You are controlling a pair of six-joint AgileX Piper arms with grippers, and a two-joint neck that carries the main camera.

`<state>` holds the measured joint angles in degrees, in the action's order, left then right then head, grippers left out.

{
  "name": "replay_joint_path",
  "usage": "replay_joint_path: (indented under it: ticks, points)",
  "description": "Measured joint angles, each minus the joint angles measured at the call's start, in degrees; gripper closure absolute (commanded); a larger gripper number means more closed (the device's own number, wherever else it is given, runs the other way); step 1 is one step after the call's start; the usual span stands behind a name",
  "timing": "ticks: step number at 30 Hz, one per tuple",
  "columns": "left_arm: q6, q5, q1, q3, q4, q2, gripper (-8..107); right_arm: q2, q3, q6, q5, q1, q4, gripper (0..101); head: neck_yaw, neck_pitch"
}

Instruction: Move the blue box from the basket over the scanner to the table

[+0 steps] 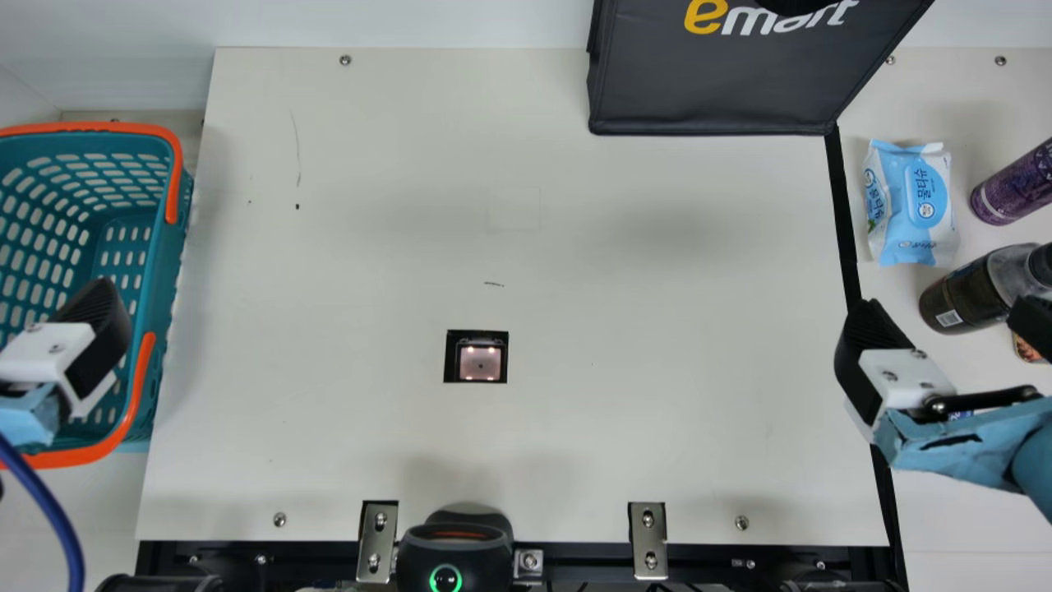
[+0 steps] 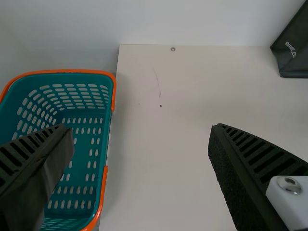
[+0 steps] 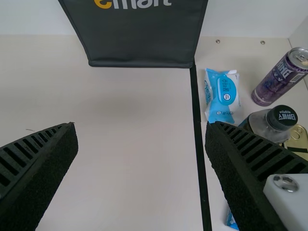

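My left gripper [image 1: 92, 329] is above the right side of the teal basket [image 1: 164, 271] in the main view. In the left wrist view the left gripper [image 2: 139, 129] stands open, one finger over the basket [image 2: 89, 139], with nothing between its fingers. The right gripper [image 1: 947, 322] hangs over the table's right part. Open and holding nothing is how the right gripper [image 3: 142, 126] looks in the right wrist view. The scanner window [image 1: 480, 363] lies lit in the table's middle. A small blue item [image 3: 232, 221], mostly hidden by a right finger, may be a box; I cannot tell.
Right of the black strip [image 1: 845, 222] lie a light-blue wipes pack [image 1: 916, 205], a purple can [image 1: 1015, 185] and a dark bottle [image 1: 962, 292]. A black bag [image 1: 715, 90] stands at the back. A black device with a green ring [image 1: 456, 551] is at the front edge.
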<state>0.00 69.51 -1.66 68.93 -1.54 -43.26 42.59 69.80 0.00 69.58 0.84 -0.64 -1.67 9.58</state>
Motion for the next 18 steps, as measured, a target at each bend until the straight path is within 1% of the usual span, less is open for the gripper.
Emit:
replay_joint_path:
  ticks: [18]
  points:
    - [0.0, 0.1, 0.0, 0.0, 0.0, 0.0, 9, 0.0, 0.0, 0.0, 0.0, 0.0, 0.0, 6, -0.1, 0.1]
